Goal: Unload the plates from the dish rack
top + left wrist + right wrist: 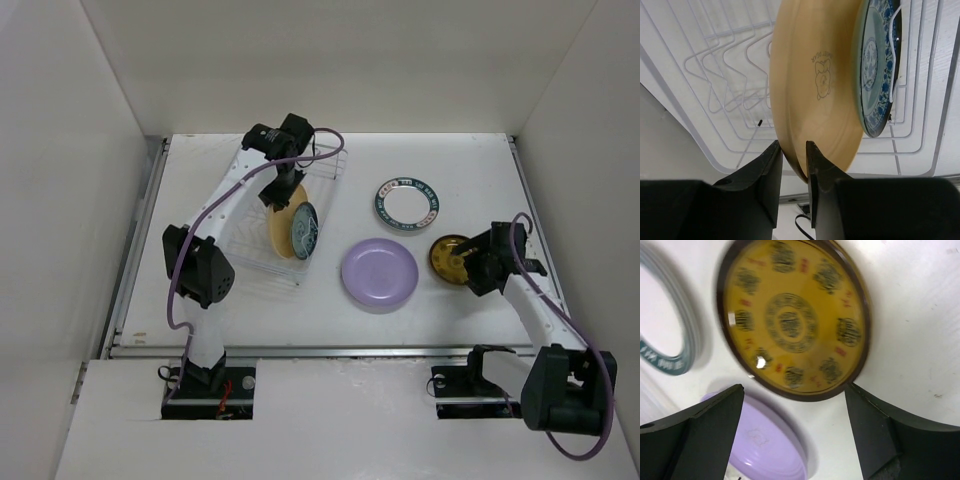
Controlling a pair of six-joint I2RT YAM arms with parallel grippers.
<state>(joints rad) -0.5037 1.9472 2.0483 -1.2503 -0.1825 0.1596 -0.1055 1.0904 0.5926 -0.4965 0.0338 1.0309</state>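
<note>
1. Left wrist view: the left gripper (794, 150) is clenched on the bottom rim of the yellow plate (815, 85), upright in the dish rack (715, 75), mid-frame. Better to lift straight along the slot, sparing the teal plate (875, 65) just right.
2. The right gripper (795, 405) is released over the brown-gold plate (792, 317), flat on the worktop (920, 315).
3. The plate's seat among the wires is hidden, and the right wrist view is blurred.

Smooth matt yellow plate (815, 90) between the left gripper's (794, 155) matt black plastic fingers (760, 175), white coated-wire dish rack (725, 65) behind, glossy glazed brown-gold plate (792, 320) ahead of the right gripper (792, 390).
</note>
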